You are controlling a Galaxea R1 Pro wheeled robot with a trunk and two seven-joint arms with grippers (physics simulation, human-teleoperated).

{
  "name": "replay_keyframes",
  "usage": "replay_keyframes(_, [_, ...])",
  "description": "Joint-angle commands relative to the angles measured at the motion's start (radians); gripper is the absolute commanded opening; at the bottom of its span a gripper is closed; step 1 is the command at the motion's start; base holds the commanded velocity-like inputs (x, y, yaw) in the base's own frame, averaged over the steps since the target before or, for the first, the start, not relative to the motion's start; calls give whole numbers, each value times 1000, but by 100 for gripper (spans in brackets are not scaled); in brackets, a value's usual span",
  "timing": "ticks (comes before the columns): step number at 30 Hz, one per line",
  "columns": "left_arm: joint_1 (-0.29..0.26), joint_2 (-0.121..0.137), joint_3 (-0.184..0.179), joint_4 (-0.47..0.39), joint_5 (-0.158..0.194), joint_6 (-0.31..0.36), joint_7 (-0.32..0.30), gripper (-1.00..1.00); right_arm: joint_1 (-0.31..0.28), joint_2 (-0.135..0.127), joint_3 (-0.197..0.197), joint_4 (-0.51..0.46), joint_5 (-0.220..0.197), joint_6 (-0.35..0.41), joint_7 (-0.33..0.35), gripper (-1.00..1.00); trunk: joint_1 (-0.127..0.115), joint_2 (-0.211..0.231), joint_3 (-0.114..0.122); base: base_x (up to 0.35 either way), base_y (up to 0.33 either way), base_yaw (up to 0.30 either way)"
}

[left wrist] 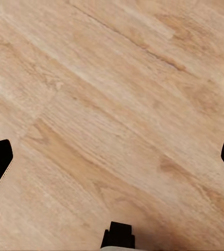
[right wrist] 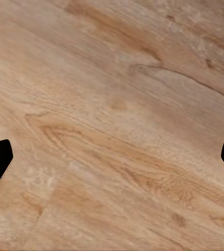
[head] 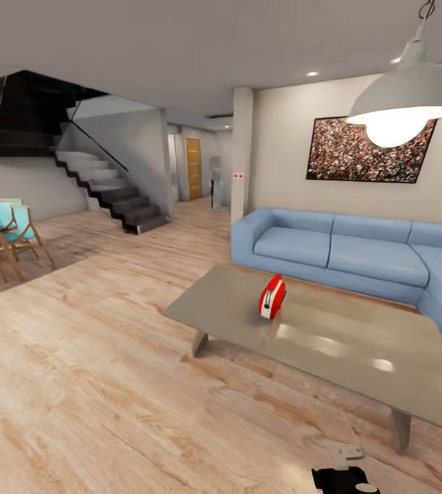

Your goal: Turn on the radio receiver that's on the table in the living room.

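Not yet at the table (head: 358, 343): approach stage only, by the look of it, with the reach and the switch-on both left to do. Radio (head: 272, 296) standing upright on the glossy grey top, just right of the frame's centre, near the table's far left end, untouched and well apart from both arms. Its red body and white side band visible, dial not readable from this angle. Left gripper (left wrist: 112, 157) pointing down at bare floor (left wrist: 117, 78), fingers spread wide with dark tips at the frame's two side edges, nothing between them. Right gripper (right wrist: 112, 157) the same: fingers wide apart, holding nothing, only planks beneath. At the bottom edge of the head view, right of centre, a dark piece of the robot with a small grey part on it, too cropped to name. Surface: light wood planks with strong grain, running across the whole lower half of the head view, seemingly open between robot and table. Room: blue sofa (head: 358, 250) behind the table at right, framed crowd picture (head: 368, 149) on the beige wall above it, grey dome lamp (head: 406, 96) lit at upper right. Dark staircase (head: 104, 185) at upper left, wooden chairs with turquoise seats (head: 15, 230) at the left edge.
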Motion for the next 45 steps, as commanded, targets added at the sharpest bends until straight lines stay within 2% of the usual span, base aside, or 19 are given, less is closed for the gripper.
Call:
replay_keyframes(1, [0,0,0,0,0,0,0,100,0,0,0,0,0,0,0,100,0,0,0,297,143,-160])
replay_keyframes(22, [0,2,2,0,0,-2,-2,100,0,0,1,0,0,-5,0,100,0,0,0,263,224,-267])
replay_keyframes(45, [0,1,4,0,-2,-2,-3,100,0,0,1,0,1,-5,0,100,0,0,0,159,288,-273])
